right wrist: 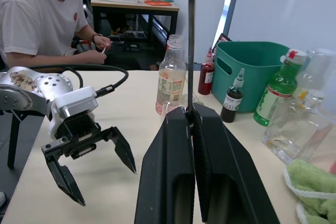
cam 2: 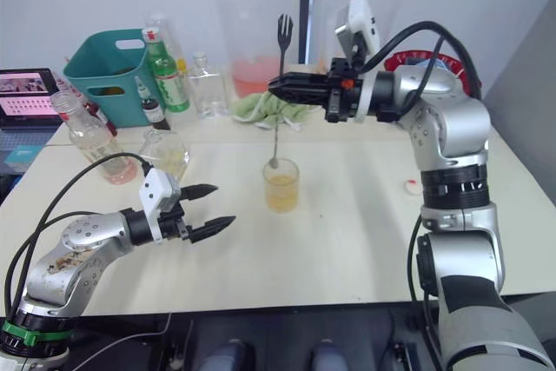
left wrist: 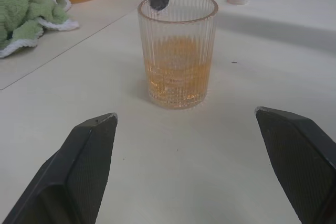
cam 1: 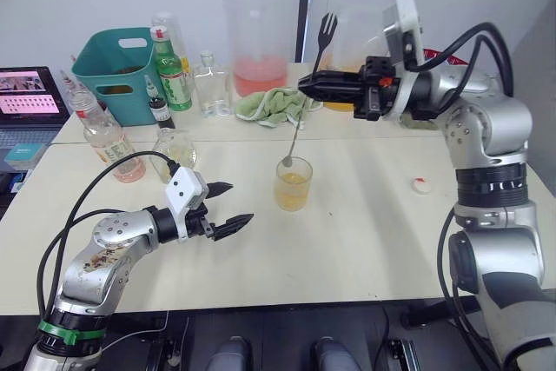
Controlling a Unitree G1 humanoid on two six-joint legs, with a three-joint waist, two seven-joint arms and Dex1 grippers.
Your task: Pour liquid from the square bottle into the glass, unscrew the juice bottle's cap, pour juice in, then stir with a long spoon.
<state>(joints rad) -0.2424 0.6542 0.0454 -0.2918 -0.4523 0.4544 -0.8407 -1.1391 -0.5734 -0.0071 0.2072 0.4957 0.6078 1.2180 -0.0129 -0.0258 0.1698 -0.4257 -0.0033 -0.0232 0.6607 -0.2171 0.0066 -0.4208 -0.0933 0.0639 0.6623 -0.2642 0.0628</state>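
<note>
I judge I'm at the stirring step: the glass (cam 1: 293, 184) already holds amber liquid to about half its height, and the cap (cam 1: 422, 184) lies off to its right on the table (cam 1: 365, 241). My right gripper (cam 1: 306, 86) is clenched on the stem of the spoon (cam 1: 295, 141), high above the glass, with the forked top sticking up past the fingers and the small bowl hanging just at the rim, not yet in the liquid. To stir well, I'd lower the wrist straight down until the bowl is under the surface, keep the stem near the glass's centre, and make small slow circles; a wide sweep would knock the wall and could tip it. My left gripper (cam 1: 233, 206) hovers released just left of the glass, jaws wide, and I could close it gently round the glass to steady it.

The glass is clear, straight-sided and finely ribbed, so it should grip decently but stays hard and slippery when wet. The spoon is thin polished metal, likely to swivel between flat black pads. The juice bottle (cam 1: 106, 135), soft clear plastic with its mouth open, stands well left of the glass; the square bottle (cam 1: 176, 149), faceted glass, sits between them. A green cloth (cam 1: 276, 106) lies crumpled behind the glass.
</note>
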